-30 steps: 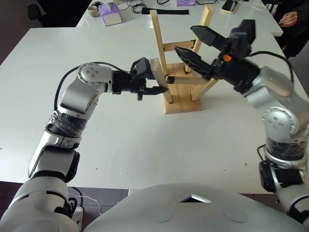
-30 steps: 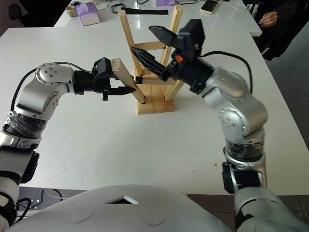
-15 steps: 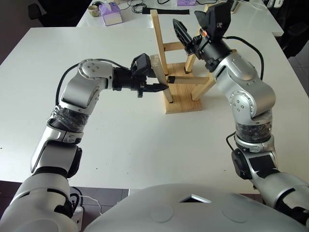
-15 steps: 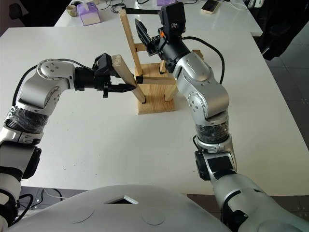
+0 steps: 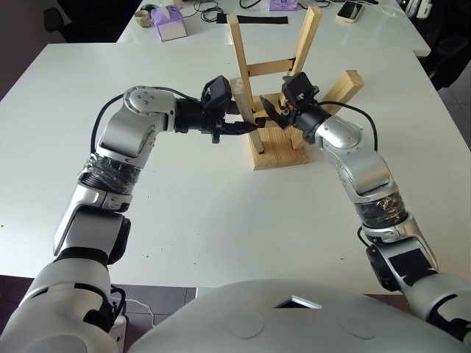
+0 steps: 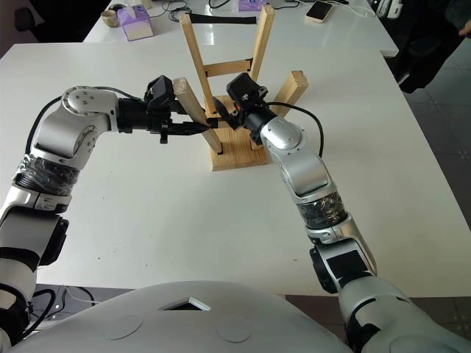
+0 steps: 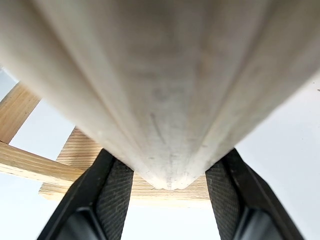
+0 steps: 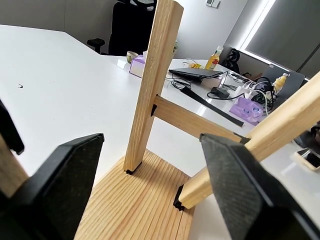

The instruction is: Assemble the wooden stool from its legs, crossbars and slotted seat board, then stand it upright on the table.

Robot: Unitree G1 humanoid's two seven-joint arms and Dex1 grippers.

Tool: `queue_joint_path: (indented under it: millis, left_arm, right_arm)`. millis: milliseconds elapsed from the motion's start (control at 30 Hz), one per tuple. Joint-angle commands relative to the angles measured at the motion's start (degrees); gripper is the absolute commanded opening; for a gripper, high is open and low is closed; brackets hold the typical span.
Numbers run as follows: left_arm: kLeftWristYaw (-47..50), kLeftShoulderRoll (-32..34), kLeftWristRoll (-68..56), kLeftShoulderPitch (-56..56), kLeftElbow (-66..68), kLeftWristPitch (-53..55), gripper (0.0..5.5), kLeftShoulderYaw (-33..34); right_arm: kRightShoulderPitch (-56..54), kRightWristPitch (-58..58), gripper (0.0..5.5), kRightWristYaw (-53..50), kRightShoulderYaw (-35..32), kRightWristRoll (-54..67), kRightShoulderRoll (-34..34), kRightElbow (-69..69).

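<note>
At frame centre, right tool [image 5: 274, 118], agape, now down by pale slotted wooden seat board [image 5: 280, 156]; left tool [image 5: 243, 127] clamping pale square wooden leg [image 7: 160, 90].

The seat board [image 5: 280, 156] lies towards the far edge of the worktop [image 5: 184, 235]. Its upright legs [image 5: 241, 51] and crossbar [image 5: 271, 69] fence the space above it. The left gripper [image 5: 249, 126], jaws clamped on the near-left leg [image 6: 193, 103], blocks that side. The right gripper [image 6: 229, 118], jaws spread, sits in the gap between the legs. Open passage runs from the board to the near edge and both side edges.
</note>
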Motion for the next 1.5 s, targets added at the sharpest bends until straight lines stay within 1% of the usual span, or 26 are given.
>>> queue_joint_path:
  millis: [33, 167, 267, 333, 400, 500, 567, 600, 633, 700, 767, 867, 933, 1000, 1033, 1100, 1133, 1167, 1233, 1267, 1333, 1433, 1500]
  left_arm:
    - [0.91, -0.08, 8.4, 4.45, 5.37, 2.08, 2.05, -6.65]
    - [0.98, -1.15, 8.92, 3.4, 5.46, 1.81, 2.05, -8.12]
    - [0.91, -1.07, 9.3, 3.61, 5.01, 1.77, 2.05, -8.33]
    - [0.77, -0.65, 9.23, 4.16, 4.35, 1.91, 2.05, -8.22]
    - [0.63, 0.01, 8.88, 4.85, 3.58, 2.17, 2.05, -7.85]
    - [0.64, 1.65, 8.22, 6.72, 1.37, 2.75, 2.05, -6.99]
    - [0.94, 2.65, 7.93, 8.35, -0.37, 2.98, 2.05, -6.57]
    - [1.1, 3.1, 7.72, 9.05, -1.29, 3.19, 2.05, -6.39]
    - [1.2, 3.54, 7.38, 9.65, -2.3, 3.5, 2.05, -6.2]
    - [1.41, 4.19, 6.71, 10.39, -4.27, 4.28, 2.05, -5.75]
    - [1.43, 4.27, 6.47, 10.12, -4.86, 4.67, 2.05, -5.64]
    - [0.83, 3.86, 6.67, 8.35, -4.01, 4.65, 2.05, -6.19]
    - [0.36, 3.59, 6.87, 7.22, -3.42, 4.6, 2.05, -6.66]
    - [0.0, 3.07, 7.04, 6.2, -3.06, 4.65, 2.05, -7.29]
    - [-0.08, 2.67, 7.13, 5.71, -3.05, 4.76, 2.05, -7.73]
    - [-0.15, 1.84, 6.95, 5.09, -4.23, 5.49, 2.05, -8.75]
    - [-0.19, 1.38, 6.8, 4.82, -4.99, 5.86, 2.05, -9.3]
    - [-0.2, 0.97, 6.52, 4.64, -5.92, 6.25, 2.05, -9.82]
    - [-0.04, 0.01, 6.04, 4.2, -7.13, 6.82, 2.05, -10.53]
    - [0.23, -0.35, 5.92, 4.18, -7.4, 7.02, 2.05, -10.62]
    - [0.62, -0.65, 6.04, 4.47, -7.14, 6.84, 2.05, -10.56]
    - [1.11, 0.34, 6.23, 5.91, -6.81, 6.45, 2.05, -9.66]
    - [1.16, 1.49, 5.74, 7.1, -7.67, 6.73, 2.05, -8.83]
  right_arm:
    - [4.06, 2.09, 3.55, 3.88, 2.3, 0.06, 1.07, 2.29]
    - [2.34, 2.26, 3.55, 5.62, -1.03, 4.08, 3.37, -3.23]
    - [0.15, 5.98, 3.55, 6.88, -5.98, 10.83, 5.71, -11.19]
    - [-2.64, 11.6, 3.55, 5.97, -12.75, 18.92, 7.49, -17.38]
    - [-6.13, 16.16, 3.55, 3.87, -21.07, 25.91, 7.17, -21.39]
    - [-10.9, 19.23, 3.55, 0.48, -35.92, 32.03, 0.61, -21.32]
    - [-9.14, 16.72, 3.55, 0.03, -44.34, 29.73, -6.37, -16.88]
    - [-7.03, 14.31, 3.55, -0.22, -47.31, 27.03, -9.53, -13.53]
    - [-3.45, 9.88, 3.55, -1.08, -48.54, 21.51, -13.42, -8.27]
    - [3.55, 0.33, 3.55, -2.87, -48.51, 11.58, -19.27, 3.61]
    - [7.34, -5.96, 3.55, -3.88, -47.17, 6.57, -20.83, 11.41]
    - [9.17, -15.72, 3.55, -4.36, -38.95, -0.68, -19.23, 15.59]
    - [6.48, -20.84, 3.55, -3.96, -29.35, -6.31, -15.75, 14.87]
    - [3.68, -21.61, 3.55, -1.45, -19.06, -9.13, -9.81, 10.28]
    - [3.1, -20.21, 3.55, 0.8, -13.8, -7.81, -5.82, 4.61]
    - [2.5, -13.02, 3.55, 4.8, -4.22, 0.45, 1.76, -11.79]
    - [2.36, -8.52, 3.55, 5.47, -1.1, 5.13, 4.73, -18.93]
    - [2.42, -4.8, 3.55, 5.52, 0.83, 7.92, 6.31, -23.79]
    - [2.94, -0.58, 3.55, 5.49, 1.86, 8.69, 6.12, -27.71]
    - [3.53, 0.14, 3.55, 5.35, 0.52, 7.69, 5.26, -26.72]
    - [4.74, 0.12, 3.55, 5.06, -2.75, 3.88, 2.38, -23.09]
    - [6.57, 0.64, 3.55, 4.42, -9.17, 1.47, -1.86, -18.72]
    - [7.77, 0.53, 3.55, 3.45, -14.62, 0.57, -5.2, -15.5]
